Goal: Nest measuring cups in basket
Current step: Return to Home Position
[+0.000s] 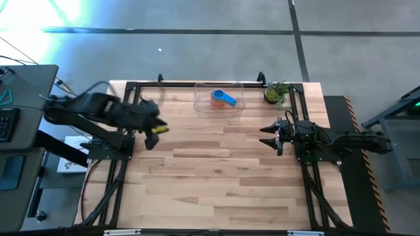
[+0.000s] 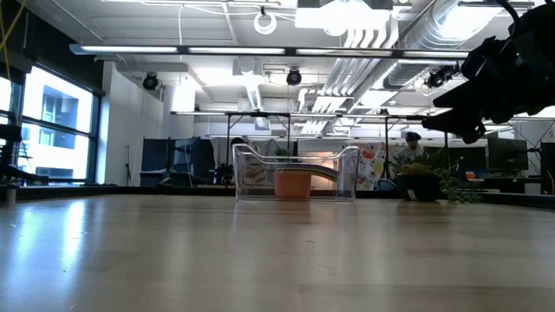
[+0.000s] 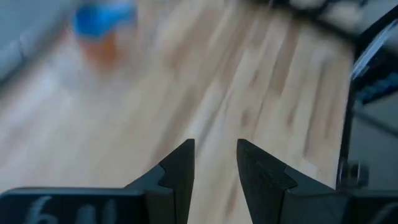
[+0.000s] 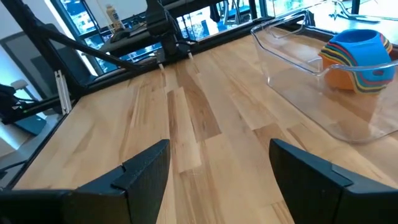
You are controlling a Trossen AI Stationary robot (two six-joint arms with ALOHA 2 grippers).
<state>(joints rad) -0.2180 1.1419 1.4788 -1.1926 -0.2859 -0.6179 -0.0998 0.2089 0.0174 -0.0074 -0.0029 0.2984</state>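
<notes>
No lettering, number or brand can be read in any view. Pale marks on the dark housing behind the left gripper (image 3: 216, 146), seen in its wrist view, are too blurred to make out. A white paper sheet (image 1: 68, 160) beside the light wooden table (image 1: 216, 183) carries print too small to tell.

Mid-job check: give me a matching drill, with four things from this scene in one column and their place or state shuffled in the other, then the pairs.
1. measuring cups
2. potted plant
3. left pincer
4. right pincer

A. wide open, empty, at the right side of the table
B. nested, inside the basket
C. back right corner of the table
D. narrowly open, empty, at the table's left side

Pairs: 1-B, 2-C, 3-D, 4-A
</notes>
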